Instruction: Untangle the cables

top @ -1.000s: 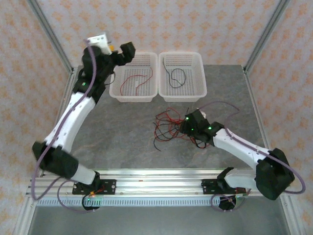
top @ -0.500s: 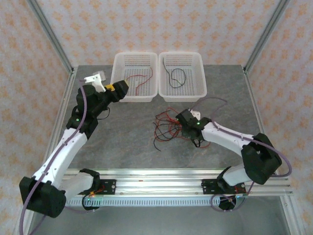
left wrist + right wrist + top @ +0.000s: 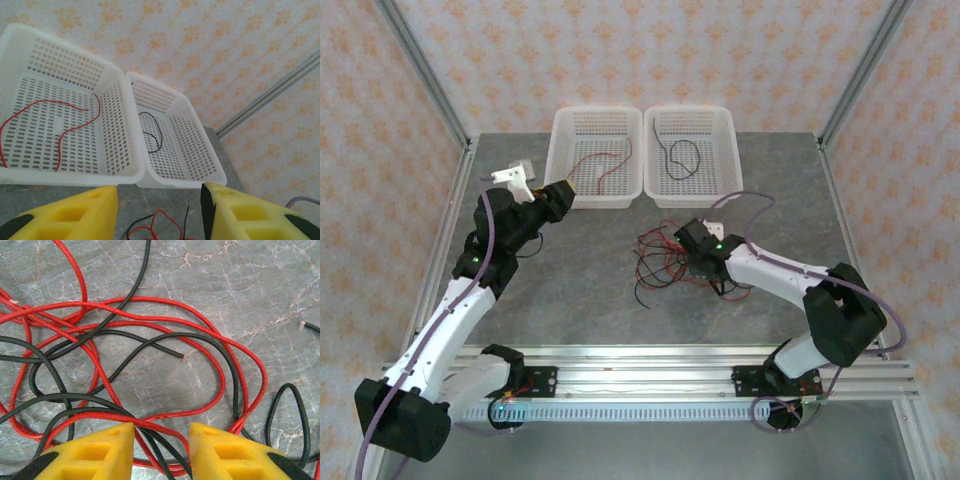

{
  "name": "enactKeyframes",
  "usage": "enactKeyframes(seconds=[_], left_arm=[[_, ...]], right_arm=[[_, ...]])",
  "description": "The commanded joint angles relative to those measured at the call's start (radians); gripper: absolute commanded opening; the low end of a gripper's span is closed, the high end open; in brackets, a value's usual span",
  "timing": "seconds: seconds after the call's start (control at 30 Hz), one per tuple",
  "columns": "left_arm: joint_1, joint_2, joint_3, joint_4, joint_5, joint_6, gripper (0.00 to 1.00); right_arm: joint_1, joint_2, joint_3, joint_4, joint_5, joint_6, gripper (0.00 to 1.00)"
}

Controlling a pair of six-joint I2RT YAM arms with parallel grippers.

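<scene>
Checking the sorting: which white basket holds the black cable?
The right basket, holding one black cable; the left basket holds a red cable.

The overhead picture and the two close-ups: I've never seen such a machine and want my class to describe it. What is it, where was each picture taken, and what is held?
Two robot arms are bolted at the near edge of a table. The overhead picture comes from a fixed camera above and behind them; each close-up from a wrist camera, its yellow fingers at the bottom. A tangle of red and black cables lies on the table. The left basket holds one red cable, the right basket one black cable. The left hand is open near the baskets, the right hand open over the tangle; neither holds anything.
</scene>
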Motion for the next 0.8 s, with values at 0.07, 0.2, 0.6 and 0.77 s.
enactKeyframes(seconds=[0.07,0.2,0.6,0.77], left_arm=[[-0.008,-0.021,-0.014,-0.003,-0.001,0.006,0.47],[-0.007,-0.016,-0.014,-0.003,0.000,0.007,0.47],[-0.008,-0.008,-0.006,-0.021,-0.023,0.016,0.48],[-0.007,-0.011,-0.001,-0.045,-0.051,0.036,0.48]], right_arm=[[-0.010,0.035,0.032,0.027,0.024,-0.067,0.32],[-0.033,0.072,0.022,0.077,-0.012,-0.120,0.31],[-0.045,0.134,0.021,0.209,-0.197,-0.192,0.09],[-0.027,0.182,0.026,0.308,-0.327,-0.111,0.05]])
